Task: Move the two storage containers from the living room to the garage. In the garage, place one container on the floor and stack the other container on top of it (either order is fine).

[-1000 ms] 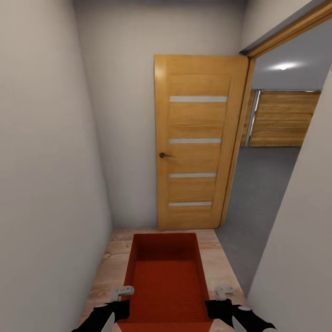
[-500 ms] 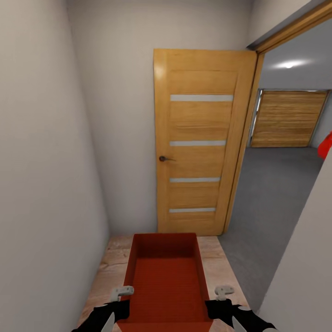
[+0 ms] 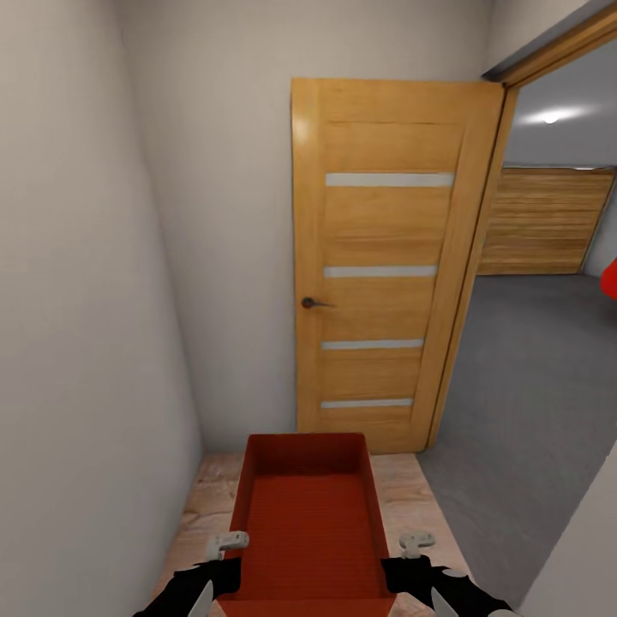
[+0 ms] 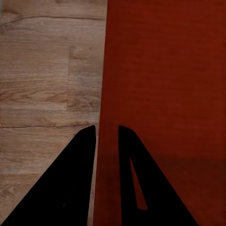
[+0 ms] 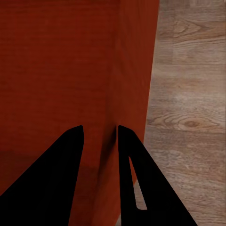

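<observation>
One orange-red storage container (image 3: pixel 308 523), a ribbed topless bin, hangs low in front of me over light wood-plank flooring (image 3: pixel 210 497). My left gripper (image 3: pixel 226 543) is shut on its left long wall, my right gripper (image 3: pixel 416 543) on its right long wall. In the left wrist view the black fingers (image 4: pixel 80 160) of the left gripper (image 4: pixel 107 136) straddle the container's wall (image 4: pixel 165 84). The right wrist view has the right gripper (image 5: pixel 100 134) clamped the same way on the container (image 5: pixel 61 61). Through the doorway lies the garage with its dark grey floor (image 3: pixel 531 411).
I stand in a narrow hallway with pale walls (image 3: pixel 77 343) close on the left. An open wooden door (image 3: pixel 386 266) stands ahead against the end wall. Right of it, the doorway shows a wooden garage door (image 3: pixel 548 223) and a sliver of red car (image 3: pixel 610 281).
The camera has moved forward: the door looks larger and more of the garage floor shows. The container stays held between both grippers.
</observation>
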### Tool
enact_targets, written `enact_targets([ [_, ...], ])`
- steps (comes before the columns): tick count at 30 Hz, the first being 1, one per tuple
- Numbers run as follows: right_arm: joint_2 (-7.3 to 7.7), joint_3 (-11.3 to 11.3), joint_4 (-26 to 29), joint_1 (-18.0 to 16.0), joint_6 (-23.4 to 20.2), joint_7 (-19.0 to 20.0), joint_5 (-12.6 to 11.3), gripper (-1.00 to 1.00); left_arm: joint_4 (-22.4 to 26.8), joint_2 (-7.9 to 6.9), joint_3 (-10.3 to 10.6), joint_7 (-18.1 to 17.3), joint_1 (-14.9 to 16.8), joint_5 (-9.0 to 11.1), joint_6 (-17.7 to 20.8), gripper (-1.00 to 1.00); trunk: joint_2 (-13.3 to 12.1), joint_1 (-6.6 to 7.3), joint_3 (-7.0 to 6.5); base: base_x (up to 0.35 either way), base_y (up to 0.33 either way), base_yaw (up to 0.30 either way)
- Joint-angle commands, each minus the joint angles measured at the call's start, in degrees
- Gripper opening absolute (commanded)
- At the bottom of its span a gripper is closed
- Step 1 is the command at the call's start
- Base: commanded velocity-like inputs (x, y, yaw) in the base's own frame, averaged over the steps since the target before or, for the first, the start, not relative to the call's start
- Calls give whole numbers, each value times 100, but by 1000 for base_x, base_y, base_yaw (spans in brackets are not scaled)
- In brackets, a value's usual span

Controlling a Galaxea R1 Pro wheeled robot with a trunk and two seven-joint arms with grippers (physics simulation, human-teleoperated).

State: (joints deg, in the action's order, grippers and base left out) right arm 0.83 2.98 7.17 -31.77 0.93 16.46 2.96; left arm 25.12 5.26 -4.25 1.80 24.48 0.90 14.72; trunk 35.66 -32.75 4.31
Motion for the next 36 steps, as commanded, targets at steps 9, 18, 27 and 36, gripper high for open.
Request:
enact_targets([
  [9, 5, -26, -22, -5, 4, 11, 124, -100, 26, -166, -6, 163, 4, -124, -84, -100, 9, -5, 11, 329, 17, 0],
  [18, 5, -26, -22, -5, 4, 15, 121, -100, 23, -166, -6, 163, 4, -125, -84, -100, 9, -5, 11, 329, 0, 0],
  [27, 5, -26, -22, -5, 4, 22, 122, -100, 27, -166, -6, 163, 4, -117, -84, -100, 9, -5, 11, 248, 0, -89],
  [36, 5, -26, -22, -5, 4, 24, 118, -100, 27, -152, -18, 163, 4, -107, -84, -100, 9, -5, 11, 14, 0, -265],
])
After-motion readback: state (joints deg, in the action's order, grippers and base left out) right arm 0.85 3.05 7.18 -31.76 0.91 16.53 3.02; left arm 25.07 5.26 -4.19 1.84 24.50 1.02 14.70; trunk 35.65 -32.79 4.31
